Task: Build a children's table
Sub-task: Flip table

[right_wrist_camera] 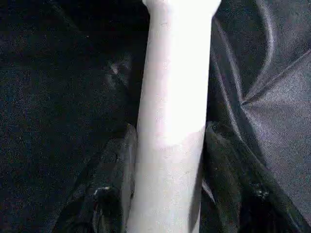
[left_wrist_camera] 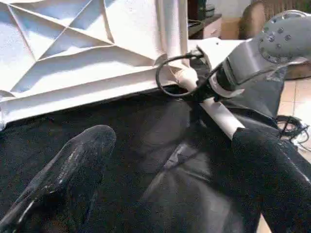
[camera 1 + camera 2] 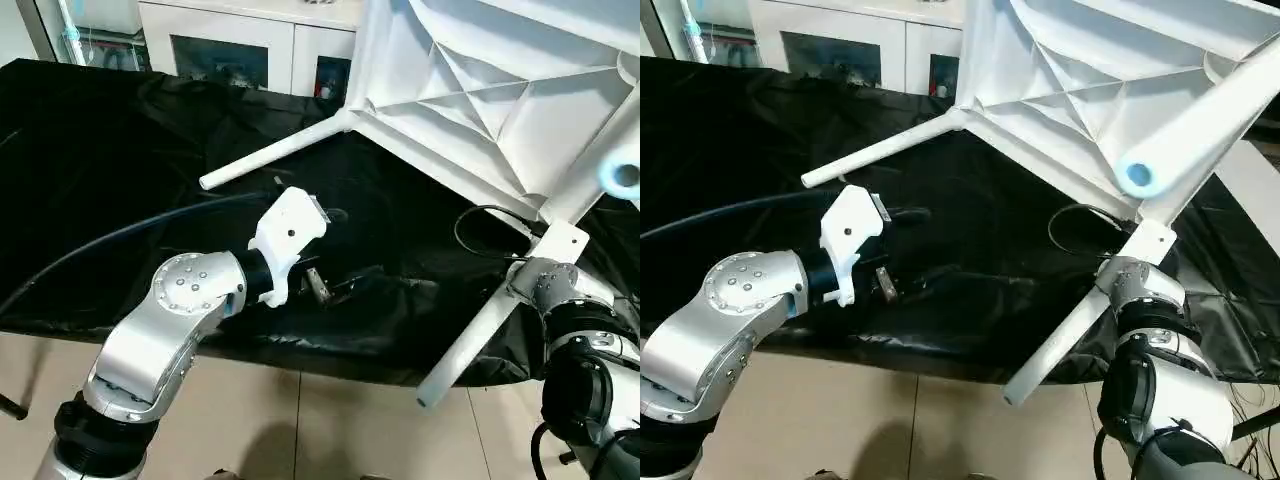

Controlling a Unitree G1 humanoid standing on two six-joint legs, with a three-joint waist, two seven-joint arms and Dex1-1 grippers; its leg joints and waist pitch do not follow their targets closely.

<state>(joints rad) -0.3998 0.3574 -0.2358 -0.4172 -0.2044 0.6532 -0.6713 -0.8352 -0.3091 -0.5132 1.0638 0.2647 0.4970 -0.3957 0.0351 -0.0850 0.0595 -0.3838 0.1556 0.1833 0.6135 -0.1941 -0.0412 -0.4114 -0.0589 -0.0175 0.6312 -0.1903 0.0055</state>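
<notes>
Leg-fitting step: right claw clamped around a leg at the tabletop corner, left claw apart nearby; next, seat the leg firmly.

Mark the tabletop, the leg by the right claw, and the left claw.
tabletop (image 3: 470,90): left eye view, ribbed underside.
leg (image 1: 170,121): right wrist view, mid-shaft between the fingers.
left claw (image 2: 180,165): left wrist view, gap between its fingertips.

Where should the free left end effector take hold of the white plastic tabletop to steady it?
Probably the long lower edge rail of the tilted, ribbed white plastic tabletop: it faces the left end effector, whose open fingers could straddle it from below, clear of the attached white tube legs.
</notes>
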